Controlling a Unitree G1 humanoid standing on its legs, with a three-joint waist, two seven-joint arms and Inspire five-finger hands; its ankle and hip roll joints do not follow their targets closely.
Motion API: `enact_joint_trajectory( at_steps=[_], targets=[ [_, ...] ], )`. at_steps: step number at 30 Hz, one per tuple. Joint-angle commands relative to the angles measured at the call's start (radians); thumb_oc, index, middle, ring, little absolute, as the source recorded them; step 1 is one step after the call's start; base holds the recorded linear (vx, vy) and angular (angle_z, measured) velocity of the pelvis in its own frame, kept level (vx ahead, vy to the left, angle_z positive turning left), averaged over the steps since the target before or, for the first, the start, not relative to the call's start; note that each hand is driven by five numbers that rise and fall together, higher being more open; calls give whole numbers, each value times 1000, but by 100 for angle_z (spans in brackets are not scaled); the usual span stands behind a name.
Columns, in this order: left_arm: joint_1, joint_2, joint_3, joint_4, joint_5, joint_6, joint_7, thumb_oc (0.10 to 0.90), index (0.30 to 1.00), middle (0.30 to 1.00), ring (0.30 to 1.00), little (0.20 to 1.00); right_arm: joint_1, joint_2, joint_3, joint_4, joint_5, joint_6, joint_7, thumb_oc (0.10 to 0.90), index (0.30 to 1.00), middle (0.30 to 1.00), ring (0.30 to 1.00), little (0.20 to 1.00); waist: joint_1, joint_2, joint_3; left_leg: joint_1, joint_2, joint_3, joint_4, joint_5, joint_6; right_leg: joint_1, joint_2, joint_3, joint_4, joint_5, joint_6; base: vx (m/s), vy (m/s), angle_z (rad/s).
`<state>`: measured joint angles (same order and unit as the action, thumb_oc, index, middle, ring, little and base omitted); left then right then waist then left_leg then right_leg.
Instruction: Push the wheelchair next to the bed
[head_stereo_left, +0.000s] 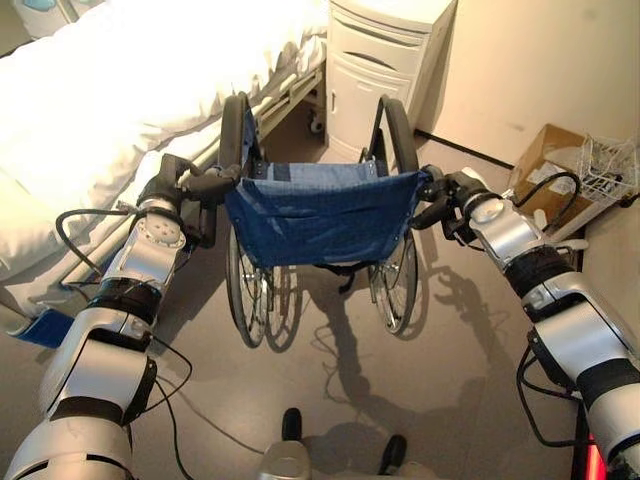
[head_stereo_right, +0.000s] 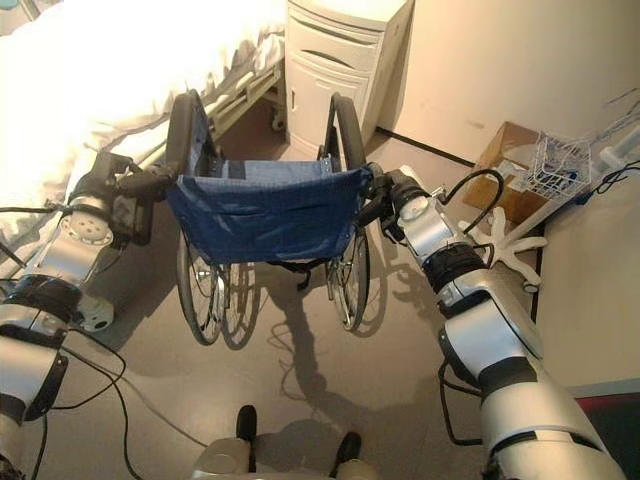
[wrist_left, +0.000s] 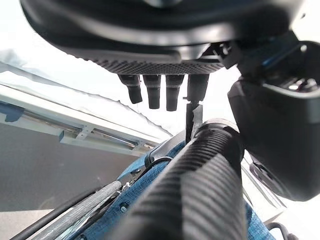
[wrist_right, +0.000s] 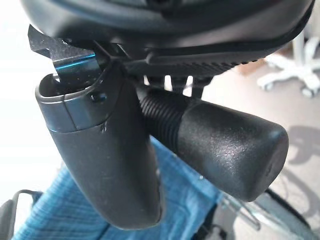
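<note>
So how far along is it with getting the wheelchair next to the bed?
Done: left hand and right hand are each letting go of a push handle of the wheelchair. In hand: the chair stands close beside the bed, facing the white cabinet. Left: probably only fully releasing the handles and drawing the hands back.

text: none legible | labels: none | numbers: none | signs: none

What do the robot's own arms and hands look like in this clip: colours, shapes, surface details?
Both arms are silver-grey rounded shells broken by black bands at the joints. The left hand and the right hand are dark, almost black, moulded plastic. Up close, the left hand shows a row of stubby dark fingers under a finely ribbed palm edge; the right hand shows a broad, smooth, glossy thumb.
</note>
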<state>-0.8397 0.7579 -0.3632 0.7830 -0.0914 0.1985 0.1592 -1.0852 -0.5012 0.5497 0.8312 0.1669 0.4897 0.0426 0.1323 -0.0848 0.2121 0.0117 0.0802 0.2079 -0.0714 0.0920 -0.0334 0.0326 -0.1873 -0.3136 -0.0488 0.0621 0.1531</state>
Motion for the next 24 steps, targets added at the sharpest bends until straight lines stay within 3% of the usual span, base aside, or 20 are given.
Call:
enact_joint_trajectory(
  at_steps=[1,5,8,16,24],
  targets=[
    [29,-36,-55,15,-22,-50,-55,800,900,900,900,900,-26,-79,36,-61,69,-9,40,800,900,900,900,900,-4,42,18,35,-36,-18,-14,-38,16,-6,-70,-21,67,84,37,35,36,-8],
    [56,-16,-31,-5,-89,-69,-90,800,900,900,900,900,-39,-139,14,-58,105,-22,33,800,900,900,900,900,-8,44,1,50,-40,-20,-16,-46,18,3,-68,-15,71,79,36,27,28,-4],
    [98,5,20,-31,-219,-90,-139,800,900,900,900,900,-51,-211,-15,-62,204,-54,17,800,900,900,900,900,-14,46,-17,69,-45,-20,-16,-59,22,8,-68,-11,81,75,35,41,32,-3],
    [180,41,122,-30,-377,-135,-250,800,900,900,900,900,14,-265,-150,-98,514,-95,14,800,900,900,900,900,-28,48,-34,86,-52,-19,-16,-78,30,15,-63,0,88,60,30,8,2,-1],
    [215,64,180,17,-552,-153,-302,800,900,900,900,900,70,-345,-226,-45,633,-117,71,800,900,900,900,900,-44,45,-55,102,-51,-10,-16,-91,32,22,-55,6,84,50,32,7,-9,-1]
  ],
)
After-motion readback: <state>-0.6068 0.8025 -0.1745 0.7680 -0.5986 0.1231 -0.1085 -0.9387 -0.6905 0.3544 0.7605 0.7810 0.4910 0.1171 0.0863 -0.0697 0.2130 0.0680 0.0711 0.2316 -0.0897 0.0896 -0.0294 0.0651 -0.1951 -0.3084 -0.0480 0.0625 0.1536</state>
